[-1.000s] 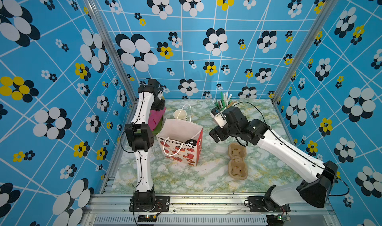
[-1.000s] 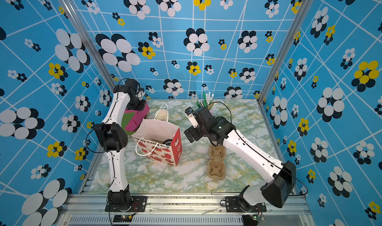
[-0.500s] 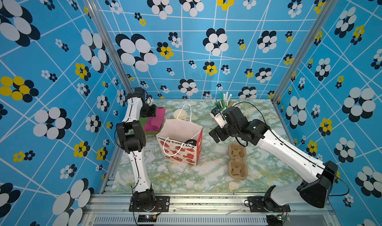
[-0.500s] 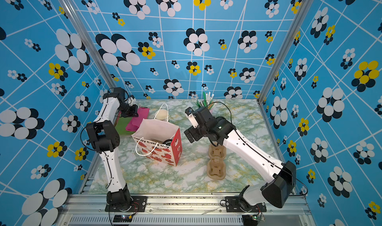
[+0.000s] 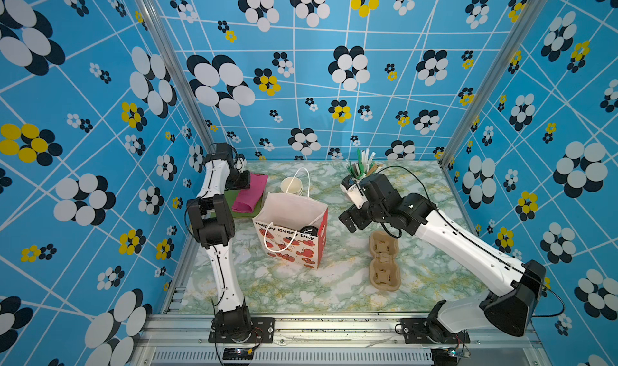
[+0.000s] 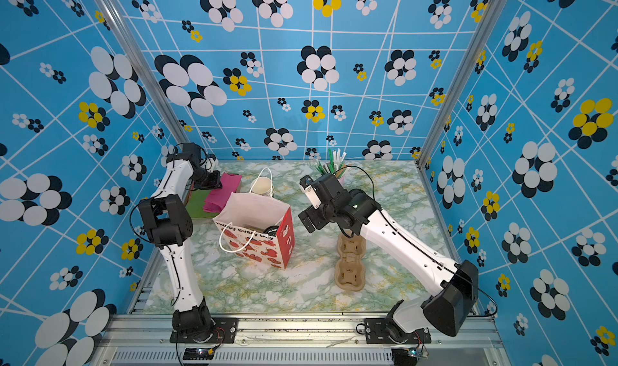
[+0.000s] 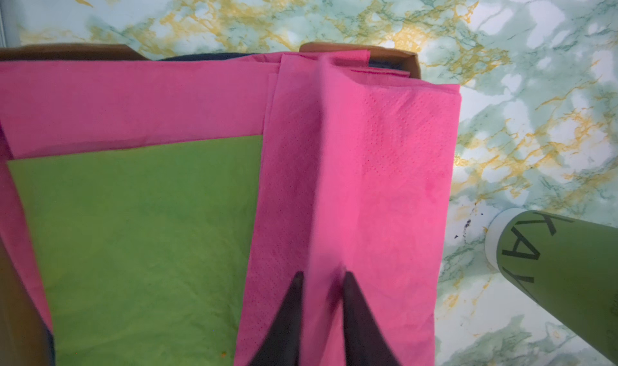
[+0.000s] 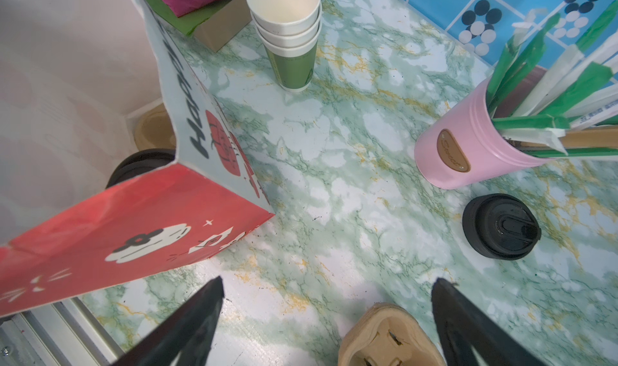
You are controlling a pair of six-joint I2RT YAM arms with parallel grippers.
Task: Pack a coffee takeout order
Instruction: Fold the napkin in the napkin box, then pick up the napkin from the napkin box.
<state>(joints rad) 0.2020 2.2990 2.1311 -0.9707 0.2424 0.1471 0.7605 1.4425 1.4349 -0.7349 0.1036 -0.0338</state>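
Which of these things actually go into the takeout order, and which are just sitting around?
For the job: gift bag, lidded cup inside it, pulp cup holder, pink napkin, wrapped straws.
Just lying about: stack of lidless cups, lone black lid, green napkins.

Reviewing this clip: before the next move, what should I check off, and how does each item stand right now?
1. Paper bag upright, mouth open: ok.
2. Lidded cup inside the bag: ok, its black lid shows in a top view.
3. Left claw holding the pink napkin: cannot tell; a raised fold sits between its fingers, but the picture is blurred there.
4. Right claw free: ok, open and empty above the table, near the cup holder.
5. Straw packed: cannot tell; straws stand in the pink tin, and much of the bag's inside is hidden.
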